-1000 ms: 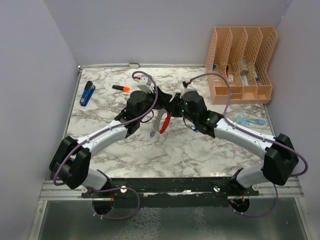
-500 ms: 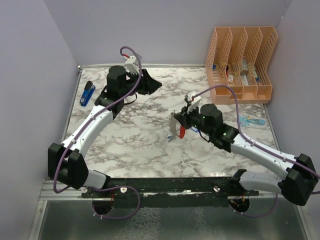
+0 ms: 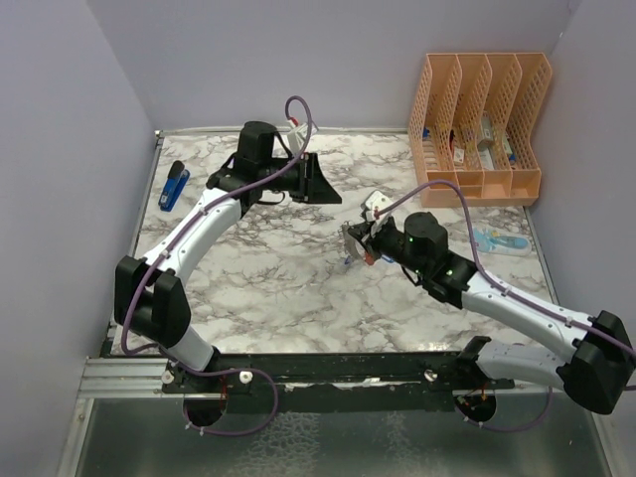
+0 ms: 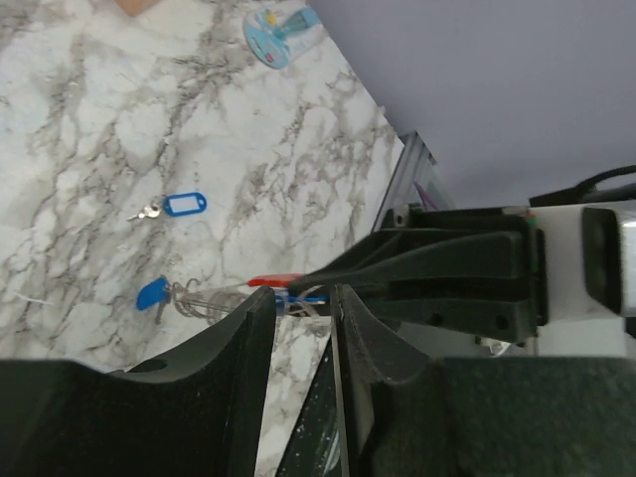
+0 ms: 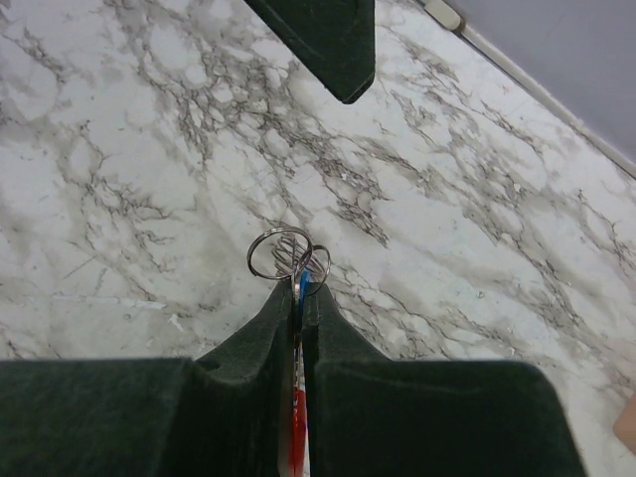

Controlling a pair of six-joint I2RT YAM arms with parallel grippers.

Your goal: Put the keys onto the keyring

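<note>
Well, at the far left of the marble table [image 3: 268,298] lies a dark-blue stapler [image 3: 176,186], well apart from both of my tools. My left gripper [image 3: 328,194] is out over the back of the table, pointing toward the right one. Its fingers [image 4: 243,343] stand a little parted, with only a narrow slit between them and nothing in it. To its right, my right gripper [image 3: 354,250] hangs over the middle of the table, its fingers [image 5: 248,328] pressed together on the keyring [image 4: 273,281], whose red part shows in the pinch. Thin wire rings [image 5: 288,254] stick out just past those fingertips. In my left wrist view a key [image 4: 151,294] with a blue head sits at the far end of those rings; whether it is threaded on or only touches them I cannot tell. A second key [image 4: 149,211], beside a blue tag [image 4: 185,205], lies flat on the marble, apart from the keyring. Further right a pale-blue flat item [image 3: 497,240] lies near the table's edge, and an orange file rack [image 3: 482,129] stands in the back right corner.
</note>
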